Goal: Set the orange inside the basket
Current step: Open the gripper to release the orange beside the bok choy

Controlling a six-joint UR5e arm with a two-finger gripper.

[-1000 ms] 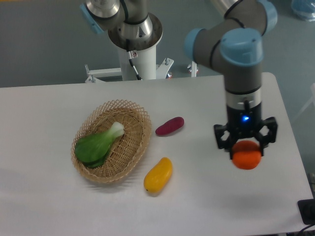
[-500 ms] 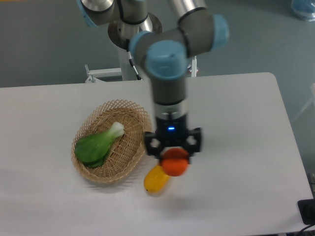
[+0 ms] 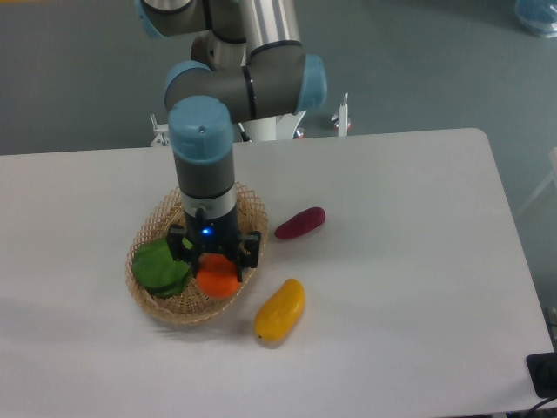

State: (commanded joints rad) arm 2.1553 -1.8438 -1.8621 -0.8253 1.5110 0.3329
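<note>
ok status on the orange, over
Gripper shut on the orange, over the basket. Not released yet. Green vegetable sits in the basket; mango and sweet potato lie outside, clear.

A leafy green [image 3: 159, 267] crowds the basket [image 3: 250, 209]'s left half.

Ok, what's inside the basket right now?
In the basket: a leafy green vegetable on its left. The orange is still above the basket, gripped by the gripper. The arm hides the basket's middle and back.
</note>
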